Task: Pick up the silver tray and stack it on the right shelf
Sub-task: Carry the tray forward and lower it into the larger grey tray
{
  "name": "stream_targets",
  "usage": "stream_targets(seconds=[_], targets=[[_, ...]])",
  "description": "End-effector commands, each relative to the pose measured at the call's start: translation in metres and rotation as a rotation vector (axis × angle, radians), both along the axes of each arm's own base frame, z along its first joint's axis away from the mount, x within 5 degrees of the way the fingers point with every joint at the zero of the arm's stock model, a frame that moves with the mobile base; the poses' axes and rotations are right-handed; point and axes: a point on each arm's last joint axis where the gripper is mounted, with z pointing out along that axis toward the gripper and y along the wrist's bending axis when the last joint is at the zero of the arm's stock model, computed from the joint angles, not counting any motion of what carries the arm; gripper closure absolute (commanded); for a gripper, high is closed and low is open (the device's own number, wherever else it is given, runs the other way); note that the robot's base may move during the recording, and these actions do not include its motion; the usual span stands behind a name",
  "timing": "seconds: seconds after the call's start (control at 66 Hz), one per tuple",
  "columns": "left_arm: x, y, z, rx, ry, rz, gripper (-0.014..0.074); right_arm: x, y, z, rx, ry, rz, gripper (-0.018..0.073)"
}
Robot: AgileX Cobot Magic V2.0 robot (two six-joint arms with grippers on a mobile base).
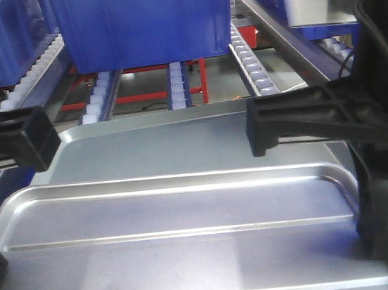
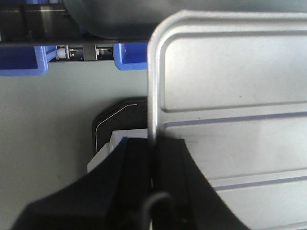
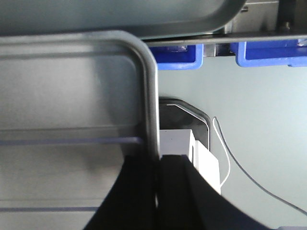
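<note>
Your front camera sits low and close behind the silver tray (image 1: 188, 209). It faces forward across the tray's bed to the shelf (image 1: 251, 60) with its roller lanes and a blue bin (image 1: 143, 20). Your left wrist camera looks along the left gripper (image 2: 154, 143), very near the tray's left rim, with grey ground (image 2: 48, 143) below. Your right wrist camera mirrors it along the right gripper (image 3: 157, 163) at the right rim. All three views share the tray, and both wrist views catch blue bin edges at the top.
</note>
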Motion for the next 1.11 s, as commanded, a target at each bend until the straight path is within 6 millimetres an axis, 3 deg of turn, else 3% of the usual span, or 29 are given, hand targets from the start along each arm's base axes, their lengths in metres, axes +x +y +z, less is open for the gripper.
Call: stream_targets(seconds=[0.0, 0.985, 1.091], targets=[[-0.0016, -0.0008, 0.0101, -0.025, -0.024, -0.023, 0.0687, 0.0041, 0.0000, 0.0150, 0.047, -0.076, 0.007, 0.0489], [-0.0015, -0.0007, 0.0101, -0.024, -0.025, -0.023, 0.0687, 0.0044, 0.0005, 0.0152, 0.052, -0.080, 0.008, 0.0489], [0.0003, -0.0003, 0.0106, -0.011, -0.053, -0.053, 0.0687, 0.0073, 0.0050, 0.0177, 0.081, -0.126, 0.077, 0.0489]])
